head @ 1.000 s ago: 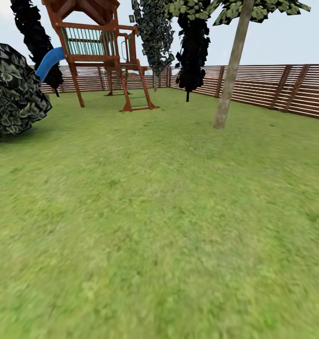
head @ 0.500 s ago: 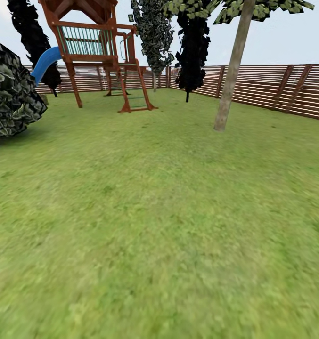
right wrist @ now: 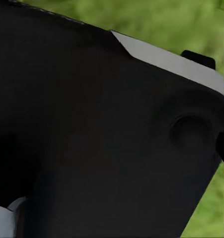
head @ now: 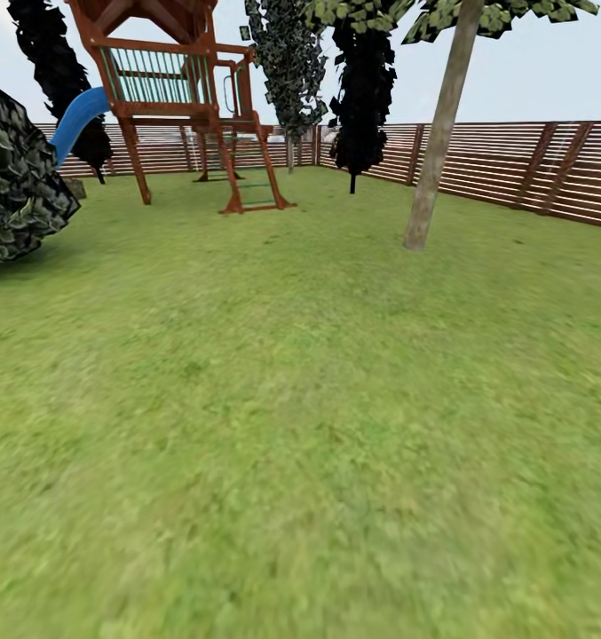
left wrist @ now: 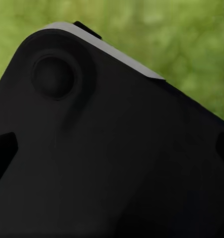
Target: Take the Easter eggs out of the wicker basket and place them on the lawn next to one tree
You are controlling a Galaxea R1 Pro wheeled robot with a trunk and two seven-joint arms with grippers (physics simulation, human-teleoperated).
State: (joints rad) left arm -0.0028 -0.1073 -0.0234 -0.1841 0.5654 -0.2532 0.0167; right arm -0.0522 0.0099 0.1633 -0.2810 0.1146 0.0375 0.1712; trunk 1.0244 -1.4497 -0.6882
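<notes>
1. Against the earlier head frames, the play tower and bush sat slightly further left, the tree and right fence posts slightly further right; this was camera travel (not movement of the objects).
2. The lawn [head: 291, 417] filled the foreground of the head view, bare of eggs and basket.
3. The tree [head: 438, 133], pale straight trunk leaning slightly, stood right of centre, rooted in the grass ahead of the wooden fence [head: 513, 164].
4. The play tower [head: 176, 89] with its blue slide [head: 74, 120] stood at the far left, beside a dark leafy bush [head: 16, 186].
5. Each wrist view was blocked by a black housing [left wrist: 107, 148] [right wrist: 97, 134] over blurred grass; jaw opening and contents could not be determined for either gripper.
</notes>
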